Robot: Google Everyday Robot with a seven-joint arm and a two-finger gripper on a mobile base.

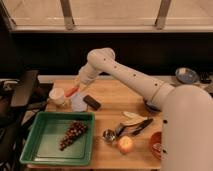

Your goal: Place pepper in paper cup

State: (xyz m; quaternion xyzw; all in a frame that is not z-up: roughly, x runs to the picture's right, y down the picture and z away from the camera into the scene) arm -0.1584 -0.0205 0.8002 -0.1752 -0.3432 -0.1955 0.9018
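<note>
The small red-orange pepper is held at the tip of my gripper, which is shut on it. The pepper hangs just right of and slightly above the rim of the white paper cup. The cup stands upright at the left end of the wooden table. My white arm reaches in from the right, across the back of the table.
A pale-blue plate and a black block lie right of the cup. A green tray holding grapes sits front left. Metal spoons, black tongs, an orange-yellow fruit and an orange bowl are front right.
</note>
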